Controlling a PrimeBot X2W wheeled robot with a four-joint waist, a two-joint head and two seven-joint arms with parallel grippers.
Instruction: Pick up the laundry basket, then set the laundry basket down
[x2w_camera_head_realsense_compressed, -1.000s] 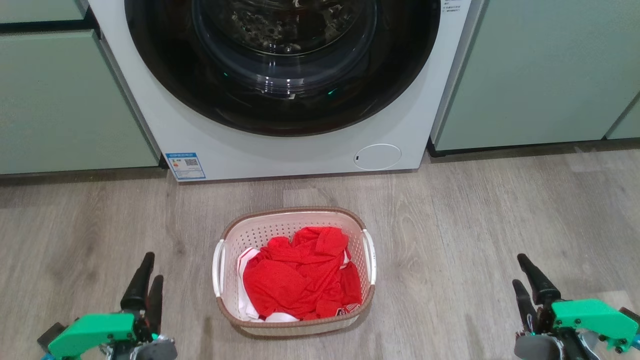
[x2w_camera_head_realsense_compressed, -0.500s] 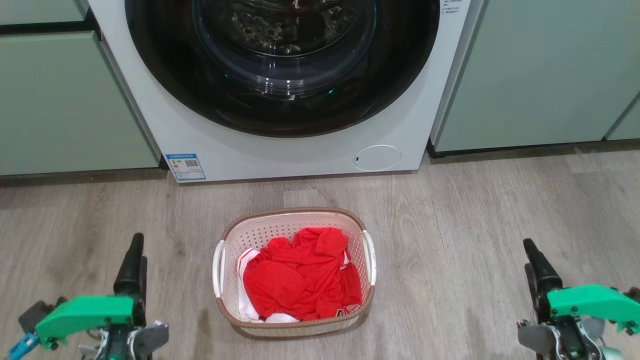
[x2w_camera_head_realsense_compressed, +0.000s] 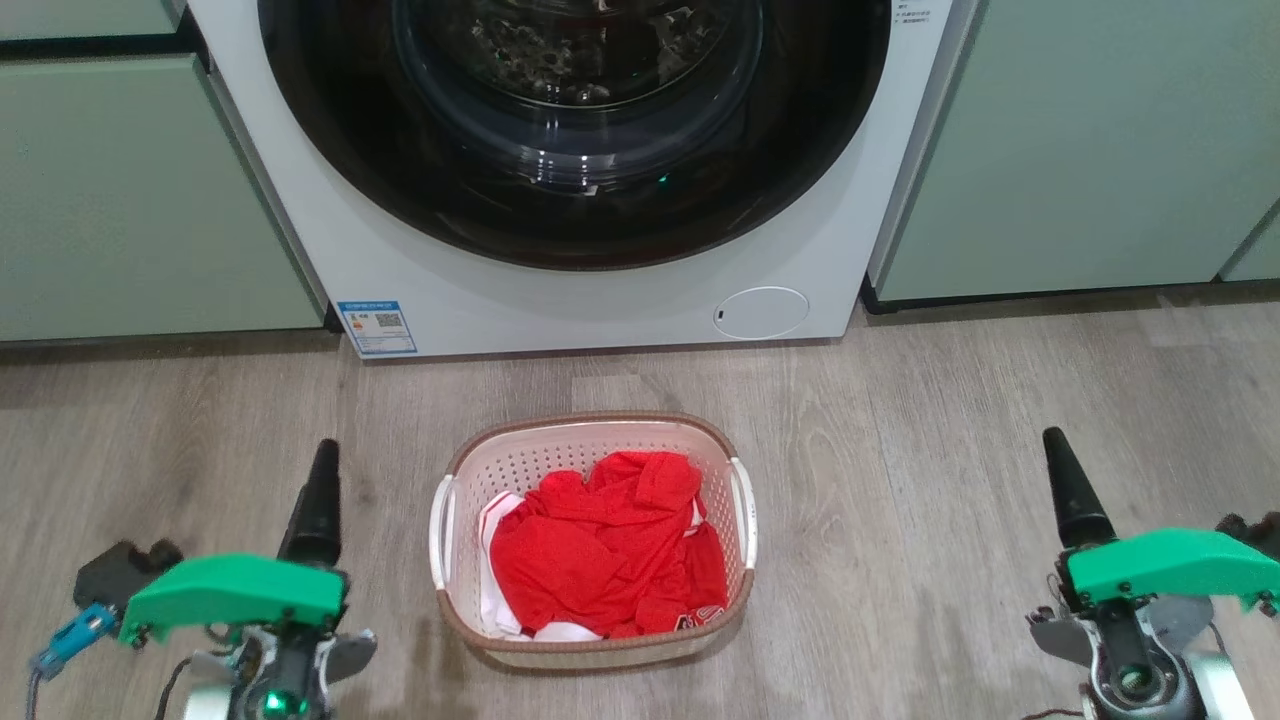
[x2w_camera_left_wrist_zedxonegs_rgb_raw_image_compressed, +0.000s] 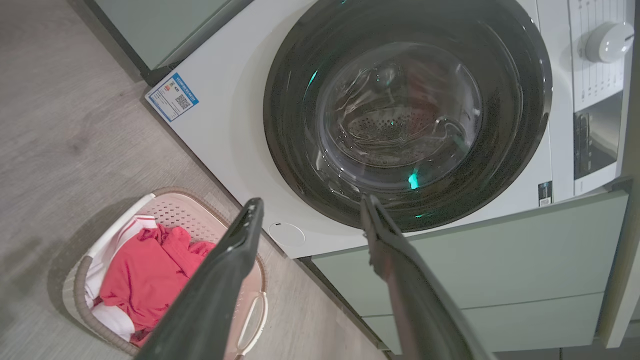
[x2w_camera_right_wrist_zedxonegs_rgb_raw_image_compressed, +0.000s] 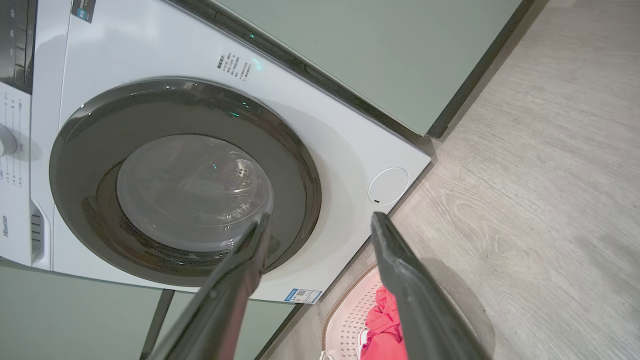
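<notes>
Cream-white perforated plastic with a brown rim: the laundry basket (x2w_camera_head_realsense_compressed: 590, 420) sits on grey wood-look floor (x2w_camera_head_realsense_compressed: 950, 450), midway between the two grippers and well apart from each. The left gripper (x2w_camera_left_wrist_zedxonegs_rgb_raw_image_compressed: 311, 201) hangs to its left and the right gripper (x2w_camera_right_wrist_zedxonegs_rgb_raw_image_compressed: 321, 216) to its right, both with fingers spread and empty. Red clothes (x2w_camera_head_realsense_compressed: 610, 545) lie inside. Beyond stands a white washing machine (x2w_camera_head_realsense_compressed: 600, 300), flanked by pale green cabinets (x2w_camera_head_realsense_compressed: 1080, 150).

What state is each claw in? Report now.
Left claw: open, holding nothing.
Right claw: open, holding nothing.
</notes>
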